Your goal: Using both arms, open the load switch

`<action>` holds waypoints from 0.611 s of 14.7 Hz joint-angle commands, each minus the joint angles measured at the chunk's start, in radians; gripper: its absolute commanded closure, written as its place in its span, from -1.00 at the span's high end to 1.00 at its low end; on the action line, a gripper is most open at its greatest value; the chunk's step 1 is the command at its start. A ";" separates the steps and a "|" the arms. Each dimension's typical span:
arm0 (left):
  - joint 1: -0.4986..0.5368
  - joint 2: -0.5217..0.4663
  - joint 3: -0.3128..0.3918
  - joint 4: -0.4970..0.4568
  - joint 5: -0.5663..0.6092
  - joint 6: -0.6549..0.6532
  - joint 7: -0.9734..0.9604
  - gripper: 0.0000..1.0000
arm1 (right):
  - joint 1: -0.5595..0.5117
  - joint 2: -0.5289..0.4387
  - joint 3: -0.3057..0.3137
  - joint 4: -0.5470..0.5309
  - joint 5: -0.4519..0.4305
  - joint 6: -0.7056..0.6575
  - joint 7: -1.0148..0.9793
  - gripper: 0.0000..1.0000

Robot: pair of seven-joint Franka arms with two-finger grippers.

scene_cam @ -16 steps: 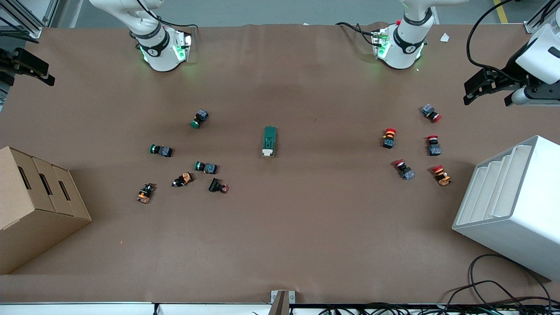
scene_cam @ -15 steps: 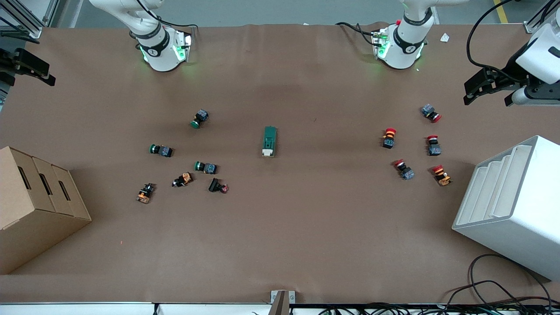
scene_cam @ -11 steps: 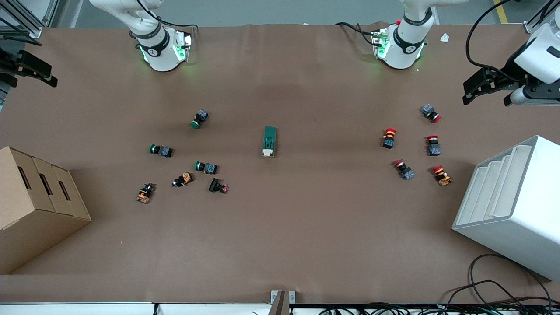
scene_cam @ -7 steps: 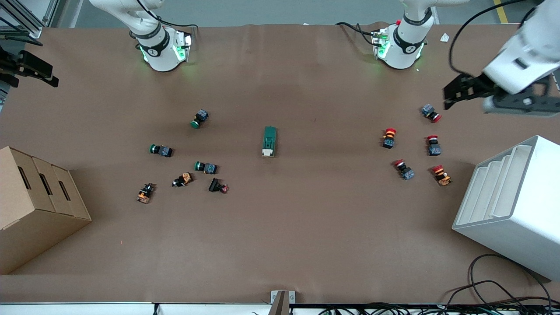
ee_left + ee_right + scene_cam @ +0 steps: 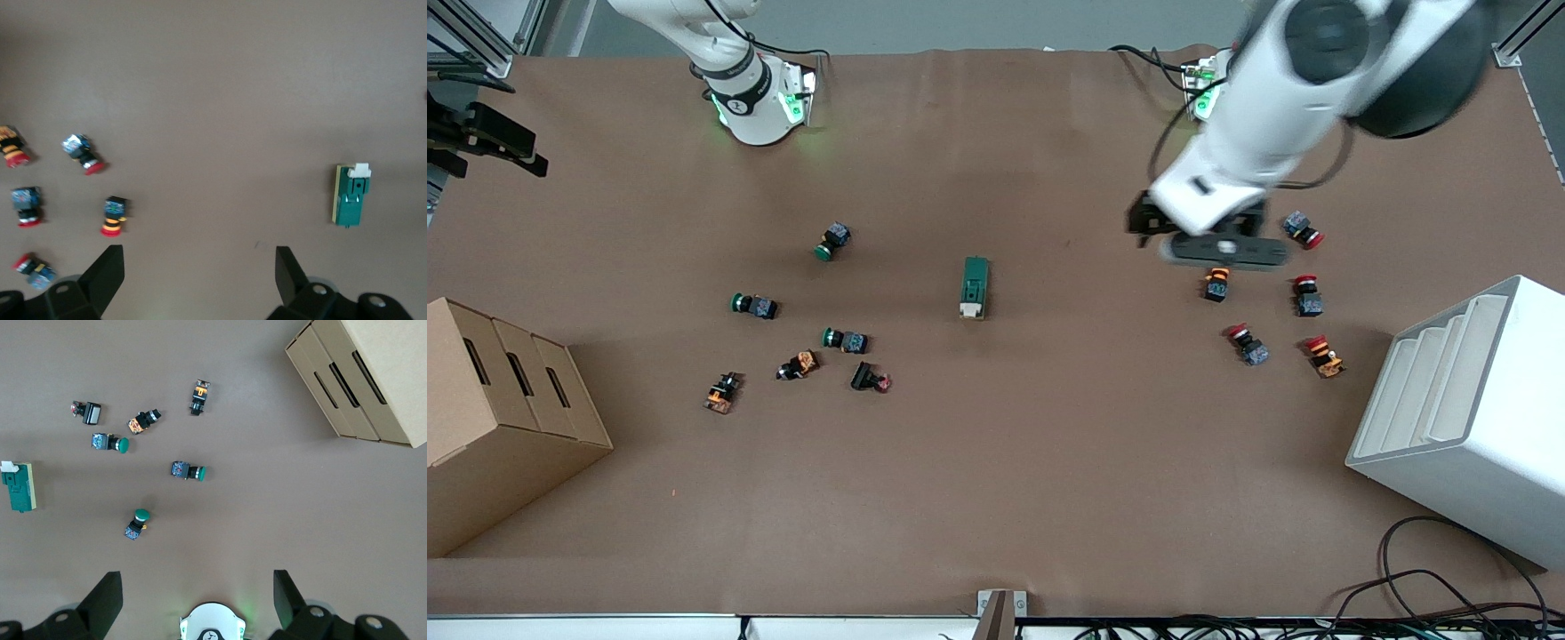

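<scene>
Movement is all on one side: the left pincer (image 5: 1144, 222) has swung in from the counter's edge and now hangs spread wide and empty over bare counter (image 5: 996, 498) by the red push buttons (image 5: 1216, 277), heading, I'd guess, for the load switch (image 5: 975, 287). The load switch hasn't budged, lying mid-counter with its white toggle end toward the front edge. The right pincer (image 5: 489, 142) has barely shifted at the right arm's edge of the counter, released too, waiting. So step 1, the reach, has only started on 1 arm. Green push buttons (image 5: 835, 240), a cardboard box (image 5: 498, 418) and a white rack (image 5: 1467, 409) sit well apart; nothing blocks the path.
</scene>
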 commanded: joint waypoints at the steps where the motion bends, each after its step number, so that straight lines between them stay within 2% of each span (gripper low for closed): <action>1: -0.136 0.076 -0.006 -0.008 0.108 0.043 -0.194 1.00 | -0.016 -0.006 0.010 0.010 0.002 0.004 -0.001 1.00; 5: -0.326 0.222 -0.006 -0.010 0.247 0.159 -0.541 1.00 | -0.027 0.042 0.007 0.013 -0.001 0.007 -0.002 1.00; 9: -0.460 0.346 -0.006 -0.020 0.420 0.285 -0.840 0.98 | -0.040 0.129 0.001 0.016 0.000 0.060 -0.013 1.00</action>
